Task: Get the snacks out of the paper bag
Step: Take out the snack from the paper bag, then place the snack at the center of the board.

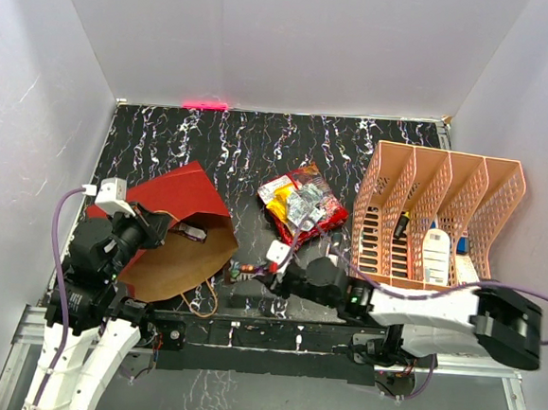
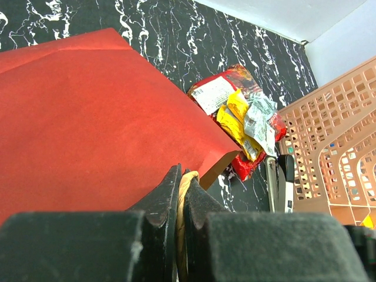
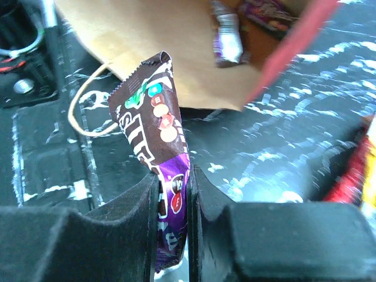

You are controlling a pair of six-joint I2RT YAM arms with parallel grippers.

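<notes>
A black table top (image 1: 260, 147) veined with white fills the floor of a plain white-walled booth (image 1: 268, 34); a pink glow (image 1: 203, 104) sits on its far edge.

On the left, the paper bag (image 1: 175, 197) lies on its side, red outside and brown inside, with its mouth facing the centre and the near edge. The left gripper (image 2: 181, 179) has its fingers pressed together on a thin tan strip at the bag's rim; whether that strip is cord or paper edge cannot be told.

The right gripper (image 3: 174, 182) is just outside the bag's mouth, pinching one end of a brown and purple packet (image 3: 155, 123), which points out level from the fingers toward the bag, clear of the table. A loop of tan cord handle (image 3: 76, 111) lies to its left, closer to the near edge.

A pile of snacks (image 1: 302, 205) in red, yellow and silver rests mid-table, apart from the bag. A salmon-orange lattice rack (image 1: 434, 218) stands on the right, holding a white bottle (image 1: 434, 256).

In the right wrist view, two more wrappers (image 3: 226, 35) show inside the bag, blurred and cut off by the frame's top edge. The printing on the held packet is only partly readable. In the left wrist view, a slim grey object (image 2: 282, 182) stands at the rack's near wall; whether it is in a slot or beside the rack is unclear.
</notes>
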